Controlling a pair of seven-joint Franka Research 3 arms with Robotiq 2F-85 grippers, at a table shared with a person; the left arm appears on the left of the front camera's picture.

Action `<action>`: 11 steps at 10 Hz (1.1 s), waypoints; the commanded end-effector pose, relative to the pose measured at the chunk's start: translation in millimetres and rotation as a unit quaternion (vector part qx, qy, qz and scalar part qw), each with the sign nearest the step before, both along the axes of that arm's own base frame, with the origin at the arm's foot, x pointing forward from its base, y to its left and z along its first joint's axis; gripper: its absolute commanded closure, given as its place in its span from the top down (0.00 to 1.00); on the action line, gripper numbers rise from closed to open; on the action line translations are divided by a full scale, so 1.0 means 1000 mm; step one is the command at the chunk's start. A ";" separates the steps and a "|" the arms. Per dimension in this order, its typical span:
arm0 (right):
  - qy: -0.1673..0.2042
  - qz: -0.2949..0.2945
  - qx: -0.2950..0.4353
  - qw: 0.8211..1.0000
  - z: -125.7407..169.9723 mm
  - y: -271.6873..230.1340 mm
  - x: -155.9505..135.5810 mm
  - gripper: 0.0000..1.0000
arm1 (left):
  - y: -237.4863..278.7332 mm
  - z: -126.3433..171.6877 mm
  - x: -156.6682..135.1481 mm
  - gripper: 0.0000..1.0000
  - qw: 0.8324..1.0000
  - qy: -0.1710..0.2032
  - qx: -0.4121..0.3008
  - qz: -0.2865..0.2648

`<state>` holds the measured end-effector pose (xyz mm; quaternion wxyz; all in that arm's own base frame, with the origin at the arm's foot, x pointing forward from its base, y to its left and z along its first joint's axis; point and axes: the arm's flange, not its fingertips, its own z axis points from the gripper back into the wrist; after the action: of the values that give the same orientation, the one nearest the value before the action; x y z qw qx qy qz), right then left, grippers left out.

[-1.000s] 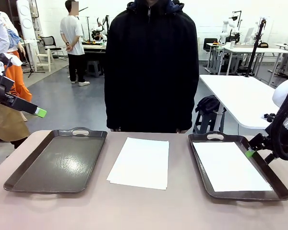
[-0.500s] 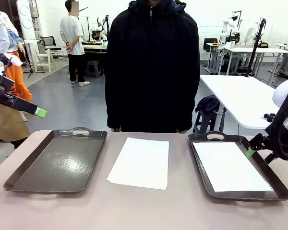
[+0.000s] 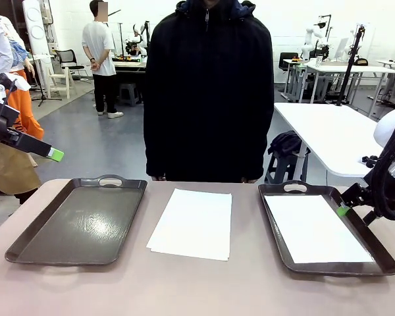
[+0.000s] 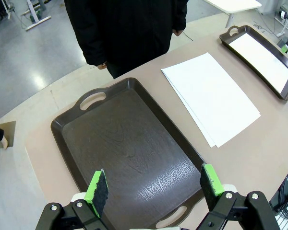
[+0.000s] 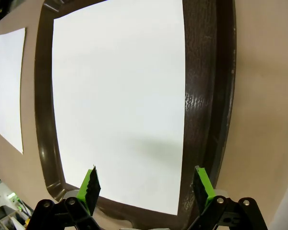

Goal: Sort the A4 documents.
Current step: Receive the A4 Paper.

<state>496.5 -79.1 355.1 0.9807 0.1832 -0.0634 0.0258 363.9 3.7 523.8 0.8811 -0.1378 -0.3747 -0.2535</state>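
A small stack of white A4 documents (image 3: 191, 224) lies on the table's middle, between two dark trays. The left tray (image 3: 79, 224) is bare. One white sheet (image 3: 316, 229) lies flat in the right tray (image 3: 274, 230). My left gripper (image 3: 52, 155) hangs high at the far left, open; in the left wrist view it (image 4: 154, 187) looks down on the bare tray (image 4: 125, 143), with the stack (image 4: 211, 96) beyond. My right gripper (image 3: 344, 210) hovers open over the right tray's outer rim; its wrist view shows it (image 5: 145, 186) above the sheet (image 5: 120, 96), touching nothing.
A person in a black jacket (image 3: 207, 92) stands close at the far edge, arms down. The near strip of table in front of the trays is bare. Other tables and people stand farther back in the room.
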 end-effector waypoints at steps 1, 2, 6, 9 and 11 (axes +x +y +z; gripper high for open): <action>0.000 0.003 0.000 1.000 -0.001 0.001 0.000 1.00 | 0.001 -0.002 0.002 1.00 1.000 -0.002 -0.005 0.000; 0.000 0.003 0.000 1.000 -0.001 0.001 0.000 1.00 | 0.001 -0.002 0.002 1.00 1.000 -0.002 -0.005 0.000; 0.000 0.003 0.000 1.000 -0.001 0.001 0.000 1.00 | 0.001 -0.002 0.002 1.00 1.000 -0.002 -0.005 0.000; 0.000 0.000 0.000 1.000 0.000 0.000 0.000 1.00 | 0.001 -0.002 0.002 1.00 1.000 -0.002 -0.005 0.000; -0.097 0.049 0.006 0.994 0.063 0.014 -0.030 1.00 | 0.001 -0.002 0.002 1.00 1.000 -0.002 -0.005 0.000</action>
<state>490.6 -75.5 392.3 0.9770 0.1773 -0.1042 0.0571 364.0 3.7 523.7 0.8811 -0.1378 -0.3747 -0.2535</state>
